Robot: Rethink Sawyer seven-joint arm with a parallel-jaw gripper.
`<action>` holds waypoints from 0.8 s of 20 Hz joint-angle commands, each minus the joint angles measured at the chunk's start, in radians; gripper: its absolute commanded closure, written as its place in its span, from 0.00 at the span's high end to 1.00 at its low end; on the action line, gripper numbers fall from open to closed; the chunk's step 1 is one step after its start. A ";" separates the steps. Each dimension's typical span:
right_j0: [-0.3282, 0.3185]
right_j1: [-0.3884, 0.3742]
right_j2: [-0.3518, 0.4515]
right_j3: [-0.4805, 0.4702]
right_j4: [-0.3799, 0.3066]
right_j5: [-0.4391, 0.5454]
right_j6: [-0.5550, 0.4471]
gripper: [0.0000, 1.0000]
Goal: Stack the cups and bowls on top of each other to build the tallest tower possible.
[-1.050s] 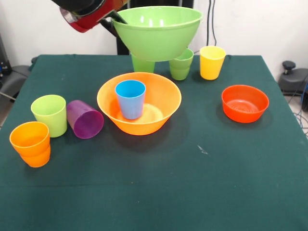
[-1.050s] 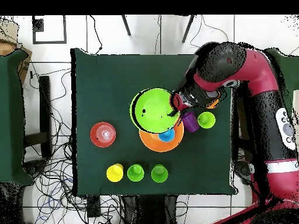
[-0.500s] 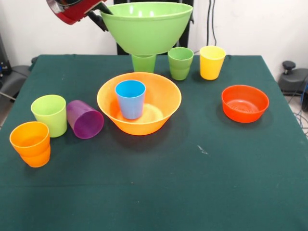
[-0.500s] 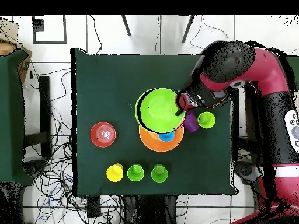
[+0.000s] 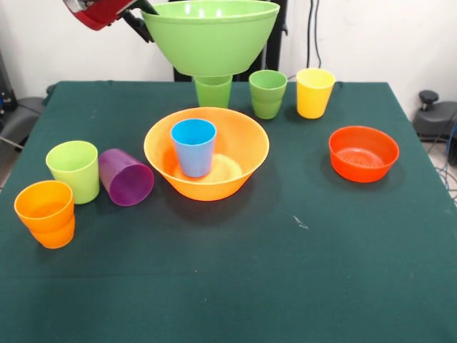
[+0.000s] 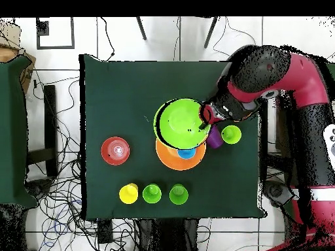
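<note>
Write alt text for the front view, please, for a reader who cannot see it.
The gripper holds a large lime-green plastic bowl by its rim, lifted above a large orange plastic bowl with a blue plastic cup standing inside. Other cups and a small red-orange bowl sit around on the green table.

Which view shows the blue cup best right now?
The front view: the blue cup stands upright and fully visible inside the orange bowl. In the overhead view, the lifted green bowl covers part of it, leaving only about half in view.

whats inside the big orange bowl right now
A blue cup stands upright inside the orange bowl, open end up. From overhead, the lime-green bowl held by the gripper covers part of the orange bowl, but the front view shows nothing else inside.
</note>
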 commanded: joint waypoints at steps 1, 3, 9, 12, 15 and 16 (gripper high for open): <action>0.018 0.021 -0.032 -0.044 -0.050 0.044 -0.365 0.00; 0.019 0.023 -0.032 -0.049 -0.052 0.045 -0.371 0.00; 0.009 0.027 -0.033 -0.043 -0.055 0.045 -0.384 0.00; 0.010 0.042 -0.035 -0.058 -0.050 0.062 -0.389 0.00; 0.016 0.049 -0.039 -0.071 -0.072 0.082 -0.424 0.00; 0.020 0.052 -0.042 -0.078 -0.082 0.091 -0.436 0.00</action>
